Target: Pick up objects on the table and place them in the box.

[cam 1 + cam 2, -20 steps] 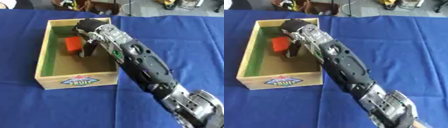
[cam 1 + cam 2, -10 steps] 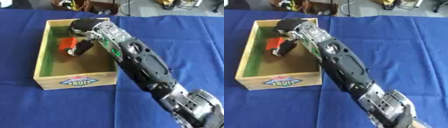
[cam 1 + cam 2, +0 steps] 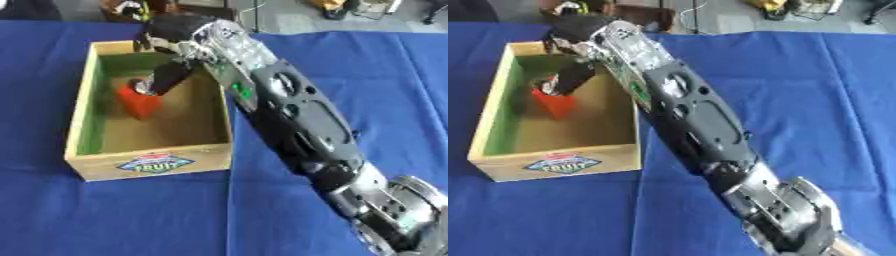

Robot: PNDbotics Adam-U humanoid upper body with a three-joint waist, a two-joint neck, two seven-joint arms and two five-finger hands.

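My right arm (image 3: 297, 120) reaches in from the lower right, stretched diagonally over the blue tablecloth (image 3: 350, 65) and across the right wall of the wooden box (image 3: 149, 165); the right hand (image 3: 168, 76) is above the far part of the box, pointing left and nearly level, with only one finger reaching down inside; its tip sits at the top of the red block (image 3: 138, 102), touching or just above it; I cannot tell whether the finger is pressing on it or merely resting there; the block sits tilted on the box floor, toward the left wall and the far half; a colourful label (image 3: 156, 163) marks the box's near wall.
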